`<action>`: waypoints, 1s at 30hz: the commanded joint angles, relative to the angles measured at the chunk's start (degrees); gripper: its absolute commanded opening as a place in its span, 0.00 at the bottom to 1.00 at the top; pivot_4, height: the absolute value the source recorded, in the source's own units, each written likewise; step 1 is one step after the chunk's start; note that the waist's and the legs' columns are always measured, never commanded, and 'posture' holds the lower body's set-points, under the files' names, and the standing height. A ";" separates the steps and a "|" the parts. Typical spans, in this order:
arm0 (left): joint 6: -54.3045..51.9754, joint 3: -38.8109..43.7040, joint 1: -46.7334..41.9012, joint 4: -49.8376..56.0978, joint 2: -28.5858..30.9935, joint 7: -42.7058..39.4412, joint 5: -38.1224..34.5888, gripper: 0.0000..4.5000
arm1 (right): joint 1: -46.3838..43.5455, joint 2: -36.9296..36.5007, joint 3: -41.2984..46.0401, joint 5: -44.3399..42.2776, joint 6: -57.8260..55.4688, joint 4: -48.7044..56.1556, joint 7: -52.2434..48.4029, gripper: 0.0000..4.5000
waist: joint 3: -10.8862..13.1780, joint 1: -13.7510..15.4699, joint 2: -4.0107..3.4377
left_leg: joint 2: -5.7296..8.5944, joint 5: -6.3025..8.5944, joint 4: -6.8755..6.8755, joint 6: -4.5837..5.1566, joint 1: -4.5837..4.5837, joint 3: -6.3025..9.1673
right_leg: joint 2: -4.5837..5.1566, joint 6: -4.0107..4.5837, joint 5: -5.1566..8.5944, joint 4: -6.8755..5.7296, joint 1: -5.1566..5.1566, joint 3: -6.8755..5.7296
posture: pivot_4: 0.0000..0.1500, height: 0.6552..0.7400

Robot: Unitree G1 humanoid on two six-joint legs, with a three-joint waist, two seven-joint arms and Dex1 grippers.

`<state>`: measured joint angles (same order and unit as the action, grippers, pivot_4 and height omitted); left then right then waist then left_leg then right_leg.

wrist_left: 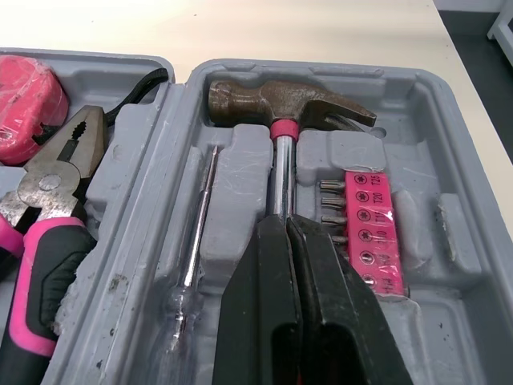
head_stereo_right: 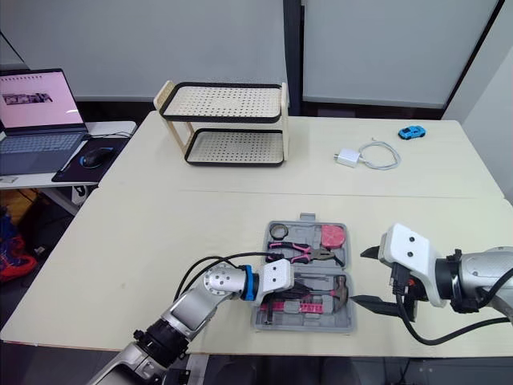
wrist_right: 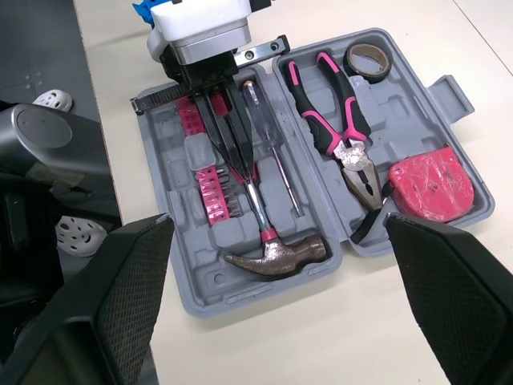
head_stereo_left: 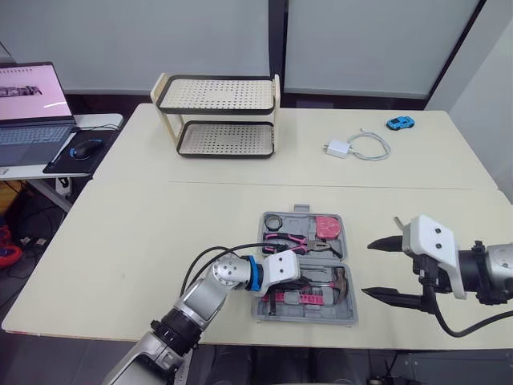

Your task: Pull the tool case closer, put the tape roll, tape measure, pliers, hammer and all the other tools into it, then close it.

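Looks down on a pale table (head_stereo_left: 144, 233), with a two-tier perforated rack (head_stereo_left: 218, 116) far beyond both sets of jaws and an open laptop (head_stereo_left: 32, 108) on a side desk well off past the left jaws. Finds the grey tool case (wrist_right: 417, 120) lying open and flat, directly under the left gripper (wrist_left: 287, 220) and just beside the right gripper (head_stereo_left: 369, 269). Holds the left jaws pressed together, tips down on the chrome shaft of the hammer (wrist_left: 276, 104); cannot tell whether pinching it or merely resting on it. Holds the right jaws wide apart and empty, clear of the case's edge. Places the hammer head just ahead of the left tips. Sets the pink-handled pliers (wrist_right: 341, 128) in the case's other half, across the hinge from the left jaws. Lays a slim screwdriver (wrist_left: 200, 216) in the slot to one side of the left tips. Seats the pink tape measure (wrist_right: 429, 184) beside the pliers' nose, a pink bit holder (wrist_left: 370, 228) on the left tips' other side, and the tape roll (wrist_right: 367, 58) by the pliers' handle ends. Leaves a white charger (head_stereo_left: 337, 148) with its coiled cable and a small blue toy car (head_stereo_left: 400, 123) well beyond the right jaws.
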<state>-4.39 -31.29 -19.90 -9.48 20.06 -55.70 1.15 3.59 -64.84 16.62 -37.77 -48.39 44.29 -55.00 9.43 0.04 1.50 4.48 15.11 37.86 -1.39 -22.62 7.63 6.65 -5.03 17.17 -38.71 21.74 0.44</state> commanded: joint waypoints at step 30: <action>-12.05 57.72 23.99 6.03 33.07 -3.48 -18.71 0.99 | 5.35 2.96 17.52 16.69 35.53 -47.64 -10.77 1.00 | 0.13 -0.38 -0.20 | -0.08 0.05 -0.16 0.03 0.09 -0.07 | -0.04 0.02 0.01 0.06 0.04 0.06 | 1.00 1.00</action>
<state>-18.78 23.74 4.54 -1.27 51.64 -59.37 -17.61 9.99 -61.68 32.44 -21.43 -15.63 -1.34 -65.15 9.56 -0.33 1.30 4.39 15.16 37.70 -1.36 -22.53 7.56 6.62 -5.01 17.18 -38.65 21.77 0.50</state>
